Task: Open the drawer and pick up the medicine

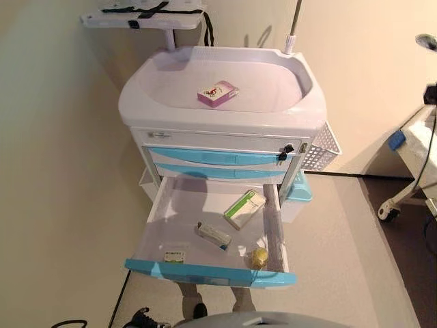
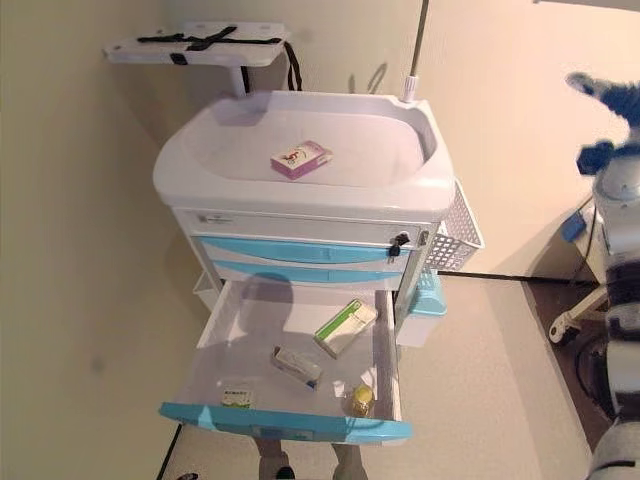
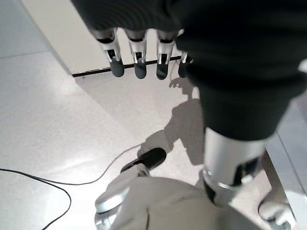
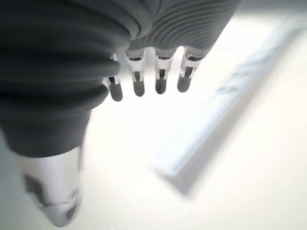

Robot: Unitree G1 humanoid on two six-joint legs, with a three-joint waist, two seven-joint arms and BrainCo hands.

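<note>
Below the head camera, in the left eye view, a white medical cart [image 1: 225, 113] stands against a pale wall with its lowest drawer [image 1: 212, 270] pulled fully out. Inside lie a green-and-white medicine box [image 1: 244, 208], a smaller box [image 1: 214, 236], a flat green-labelled packet [image 1: 175, 256] near the blue front, and a round yellowish item [image 1: 259, 257] in the right front corner. A pink box [image 1: 218, 93] rests on the cart's recessed top, and a white wire basket [image 1: 321, 148] hangs on its right side. Neither hand reaches the drawer.

Right eye view: same layout.

Left wrist view: the left hand [image 3: 139, 60] hangs over the floor, fingers straight and empty.

Right wrist view: the right hand [image 4: 148, 79] holds nothing, fingers extended against a bright blurred background.
</note>
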